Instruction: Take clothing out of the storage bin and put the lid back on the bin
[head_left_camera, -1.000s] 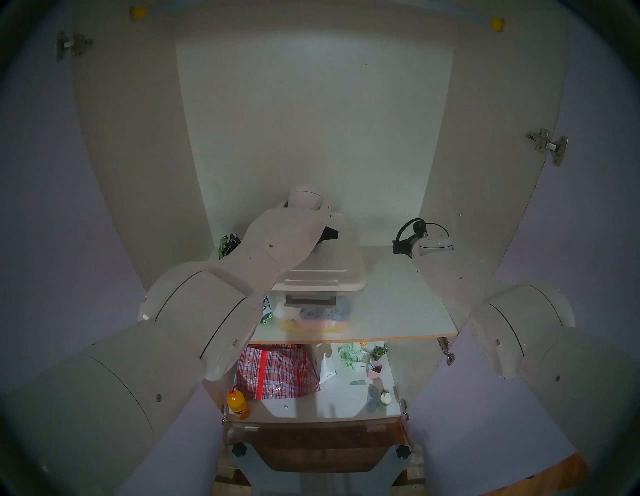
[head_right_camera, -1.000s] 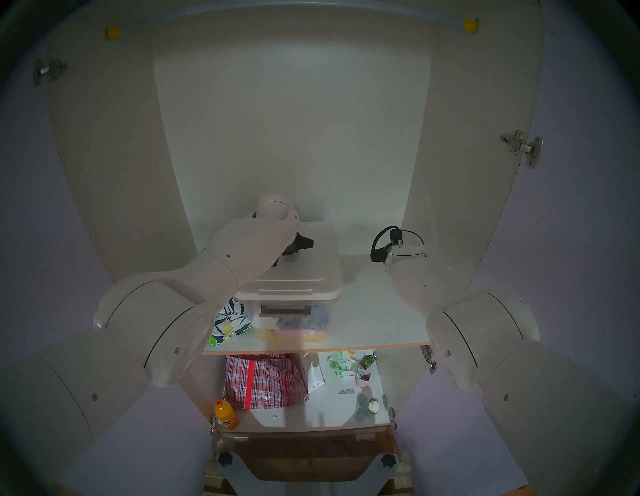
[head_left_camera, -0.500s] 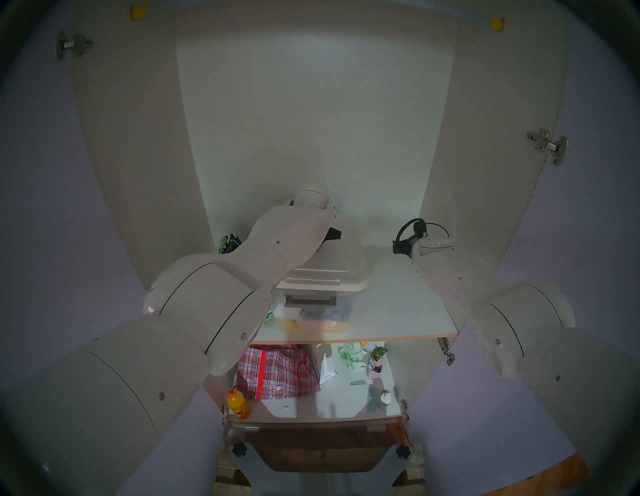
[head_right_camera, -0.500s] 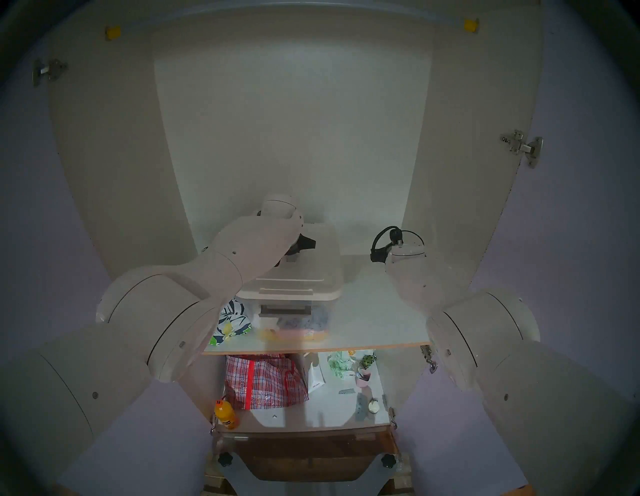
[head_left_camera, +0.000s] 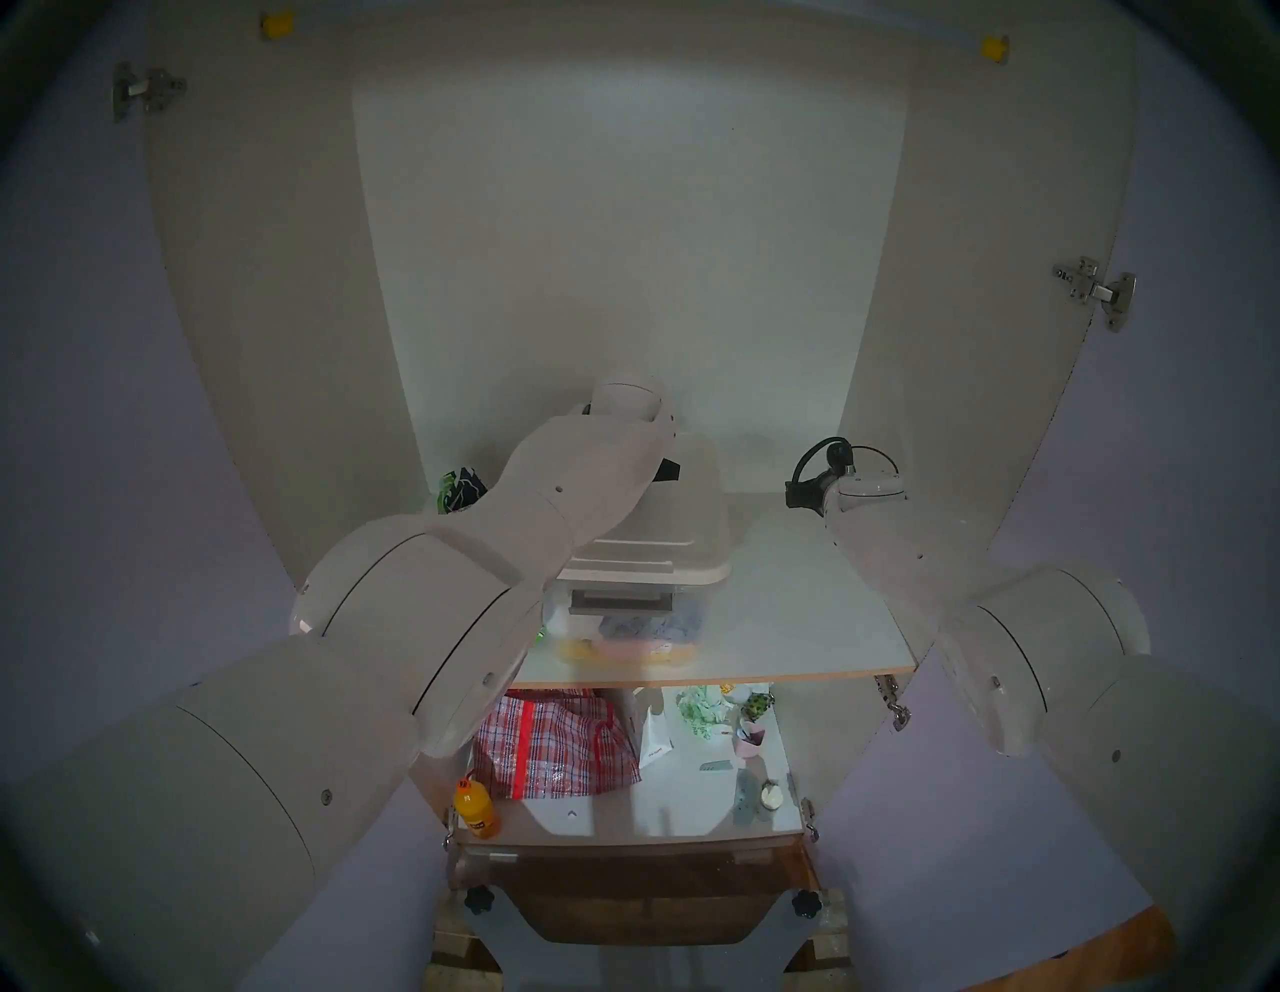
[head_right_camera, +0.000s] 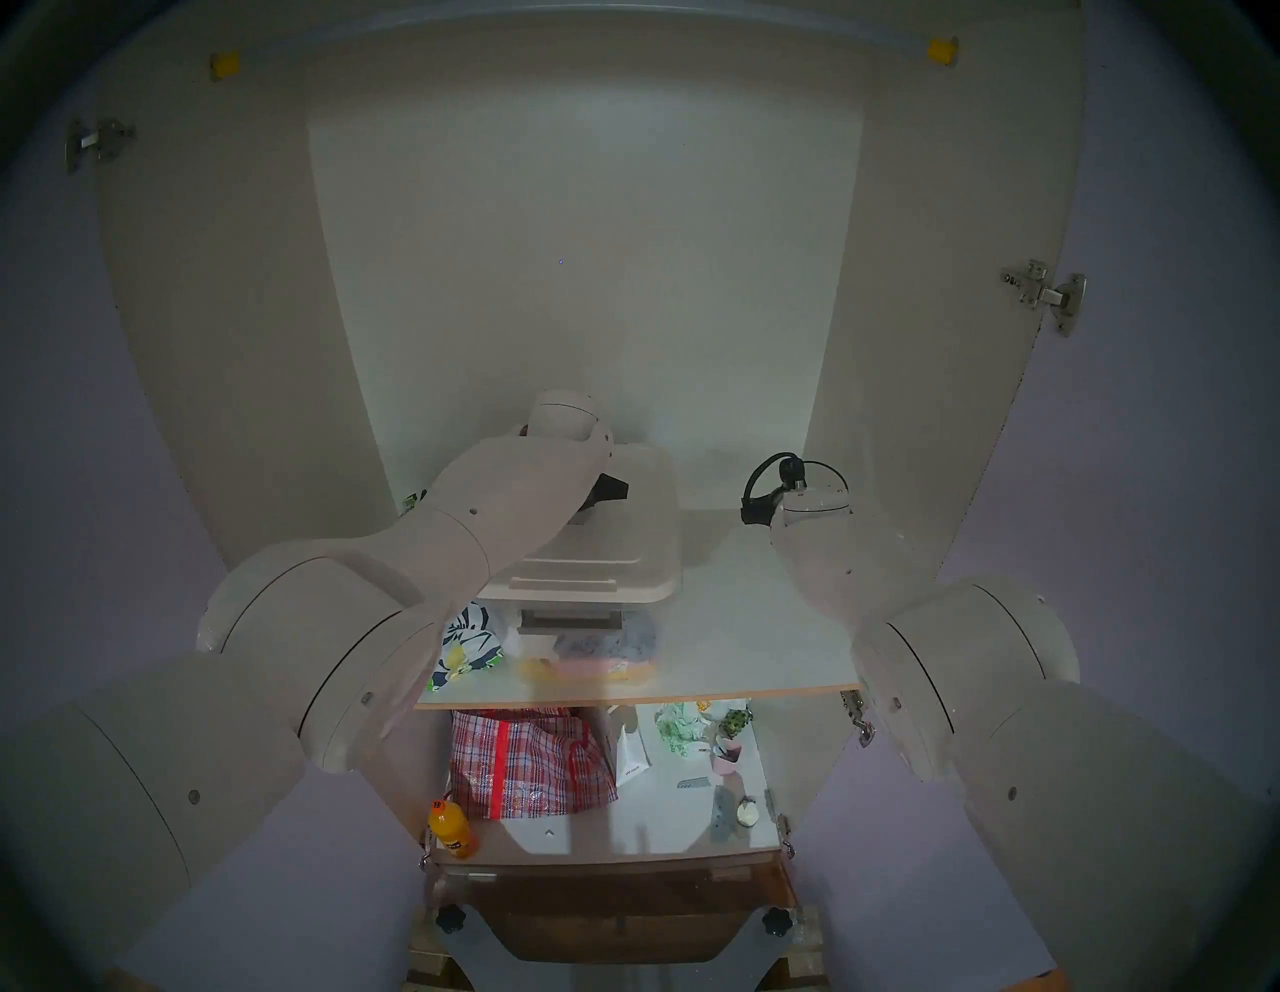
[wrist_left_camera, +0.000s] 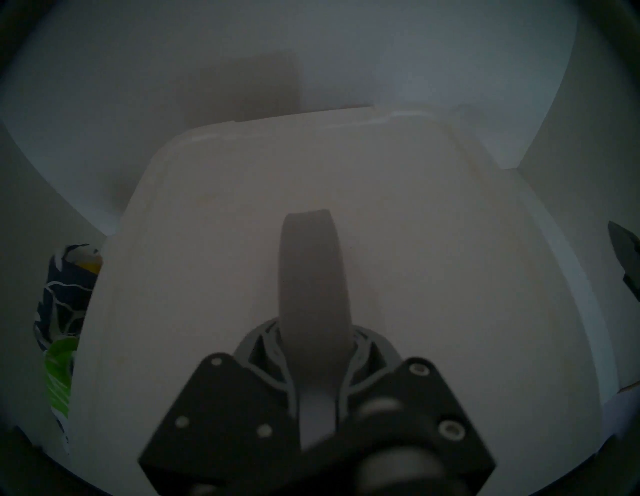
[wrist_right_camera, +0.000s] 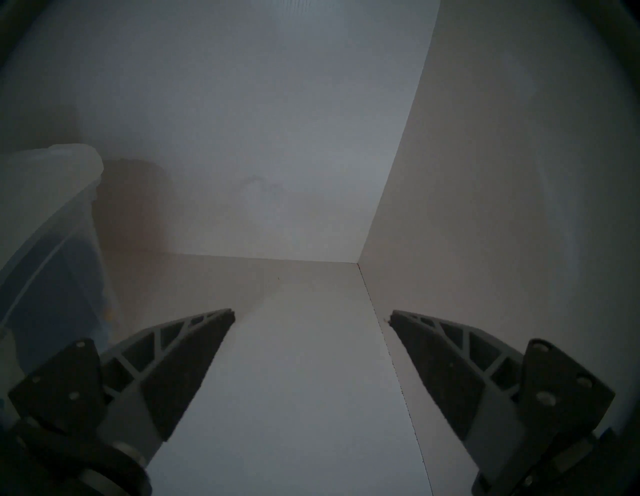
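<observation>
Cupboard shelf (head_left_camera: 796, 609): bin (head_left_camera: 623, 623) centre, lid (head_left_camera: 665, 533) on it. Left gripper (wrist_left_camera: 317, 377) clamped on the handle (wrist_left_camera: 313, 277), which runs away from the fingers. Clothing (head_right_camera: 467, 641) just left of bin. Right gripper (wrist_right_camera: 311, 318) open, idle, farther off.

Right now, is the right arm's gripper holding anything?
No, the right gripper has its jaws spread wide with only the bare shelf between them.

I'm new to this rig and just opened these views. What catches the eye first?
The left gripper, shut on the grey handle of the white lid atop the clear storage bin, mid-shelf. The floral clothing lies beside the bin's left; the right gripper hangs open, empty.
</observation>
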